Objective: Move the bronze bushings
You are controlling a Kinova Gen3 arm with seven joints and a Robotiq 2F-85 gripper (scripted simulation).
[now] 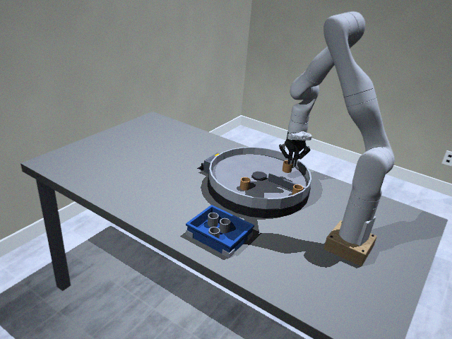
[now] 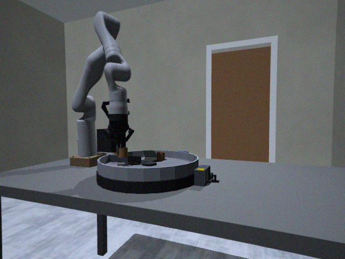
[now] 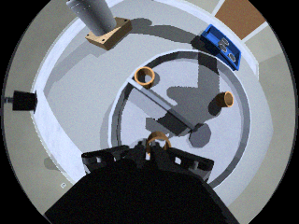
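Note:
My gripper [image 1: 292, 162] [image 2: 120, 146] [image 3: 149, 144] is shut on the wall of a bronze bushing [image 1: 287, 167] [image 2: 123, 152] [image 3: 159, 134]. It holds it upright, low over the turntable's disc [image 1: 233, 166] [image 3: 224, 140] near the rim; whether its lower end touches the disc I cannot tell. A second bronze bushing [image 1: 244, 183] [image 2: 160, 156] [image 3: 228, 99] stands upright on the disc. A third bronze bushing [image 1: 297, 189] stands near the rim, partly hidden by it. Steel bushings [image 1: 212, 220] [image 1: 224, 227] [image 1: 214, 232] stand in the blue crate [image 1: 206, 239] [image 3: 212, 35]. No bronze shows there.
A raised grey rim [image 1: 255, 201] [image 2: 150, 173] surrounds the disc. The dark hub [image 1: 259, 176] [image 3: 200, 135] is at its centre. A low straight divider [image 1: 282, 181] [image 3: 161, 103] runs from near the hub towards the rim. A grey box [image 2: 201, 176] sits beside the turntable.

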